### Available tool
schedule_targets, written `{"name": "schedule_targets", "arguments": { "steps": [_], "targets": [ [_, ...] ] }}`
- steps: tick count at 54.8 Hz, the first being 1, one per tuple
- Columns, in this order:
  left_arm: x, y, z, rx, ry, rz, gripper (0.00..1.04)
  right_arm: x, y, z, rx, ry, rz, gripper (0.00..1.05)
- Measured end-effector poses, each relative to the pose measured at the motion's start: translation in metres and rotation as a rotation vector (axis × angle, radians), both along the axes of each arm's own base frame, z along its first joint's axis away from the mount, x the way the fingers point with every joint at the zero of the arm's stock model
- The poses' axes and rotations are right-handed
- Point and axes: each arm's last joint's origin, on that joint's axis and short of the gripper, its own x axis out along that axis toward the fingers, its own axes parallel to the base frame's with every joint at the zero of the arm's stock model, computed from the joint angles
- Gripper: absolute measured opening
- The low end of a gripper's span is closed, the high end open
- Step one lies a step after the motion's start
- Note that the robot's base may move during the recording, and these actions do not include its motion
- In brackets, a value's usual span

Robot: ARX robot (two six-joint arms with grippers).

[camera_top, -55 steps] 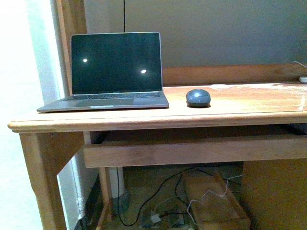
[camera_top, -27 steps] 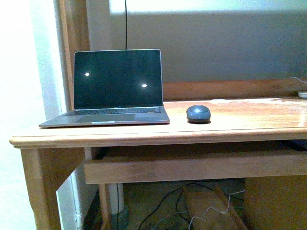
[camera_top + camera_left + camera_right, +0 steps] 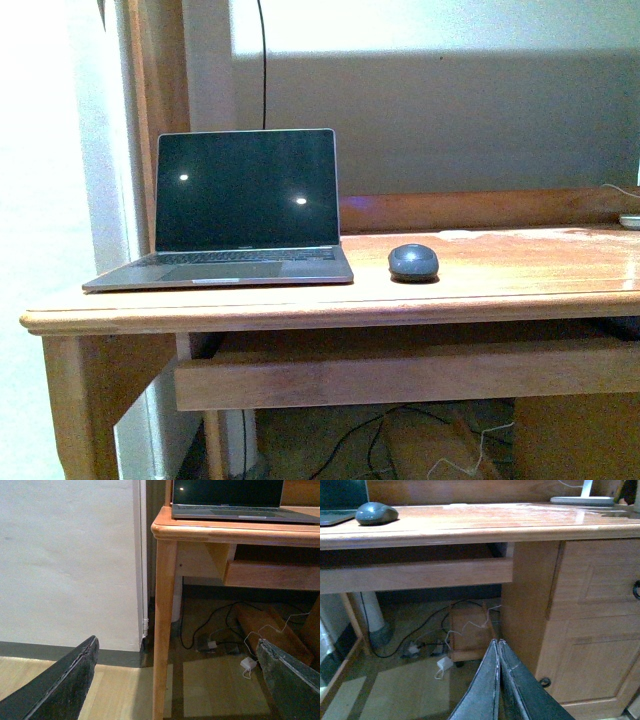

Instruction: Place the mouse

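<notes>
While both arms hung low in front of the wooden desk (image 3: 500,285), the dark grey mouse (image 3: 413,262) sat on its top just beside an open laptop (image 3: 240,215), well above and apart from both grippers. The left gripper (image 3: 180,680) had its jaws spread wide and empty; the right gripper (image 3: 498,652) had its jaws pressed together, holding nothing.

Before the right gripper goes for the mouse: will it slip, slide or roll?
The mouse is a smooth matte dome, so the pads may ride up its curved sides; a low, across-the-width pinch looks safer. It sits flat on the glossy desk top, so a nudge would probably slide it rather than roll it. It looks rigid and light, with no visible cord to drag.
</notes>
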Motion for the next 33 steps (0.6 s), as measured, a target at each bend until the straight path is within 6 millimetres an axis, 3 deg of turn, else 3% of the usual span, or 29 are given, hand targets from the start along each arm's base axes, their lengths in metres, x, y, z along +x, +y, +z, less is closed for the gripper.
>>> {"name": "schedule_targets", "arguments": {
  "steps": [9, 33],
  "targets": [
    [0.0, 0.0, 0.0, 0.0, 0.0, 0.0, 0.97, 0.0, -0.0002, 0.0, 0.0, 0.0, -0.002, 0.03],
    [0.0, 0.0, 0.0, 0.0, 0.0, 0.0, 0.97, 0.0, -0.0003, 0.0, -0.002, 0.0, -0.003, 0.73]
  ]
}}
